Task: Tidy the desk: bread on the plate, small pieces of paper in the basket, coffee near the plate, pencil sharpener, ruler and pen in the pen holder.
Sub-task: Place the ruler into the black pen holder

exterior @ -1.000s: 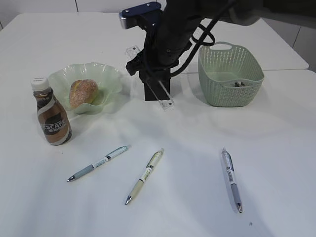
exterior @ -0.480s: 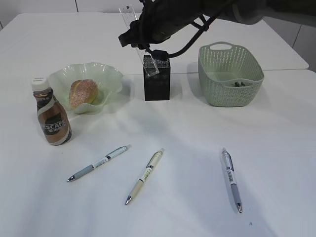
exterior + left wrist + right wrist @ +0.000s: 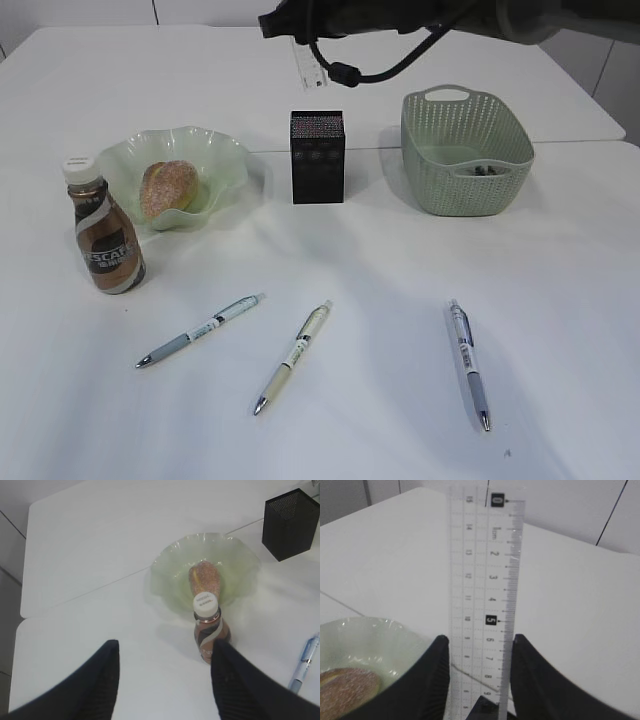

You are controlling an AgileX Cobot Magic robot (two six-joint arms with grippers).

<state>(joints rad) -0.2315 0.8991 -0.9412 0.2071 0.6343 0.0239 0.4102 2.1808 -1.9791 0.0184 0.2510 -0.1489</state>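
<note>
Lying on the frilled pale green plate (image 3: 225,160): a sugar-dusted bread roll (image 3: 167,187). Standing upright just in front of the plate's left edge: a brown coffee bottle (image 3: 104,235), white cap on. Sitting between plate and basket: a black mesh pen holder (image 3: 317,156), upright. Resting to its right: a light green woven basket (image 3: 465,153) (dark scraps showing inside). Hanging above the holder, clear of it: a transparent ruler (image 3: 485,595), pinched near its middle between dark fingers. Lying well apart along the front of the table: a blue-grey pen (image 3: 199,330), a cream pen (image 3: 292,356), a white-and-grey pen (image 3: 468,364).
</note>
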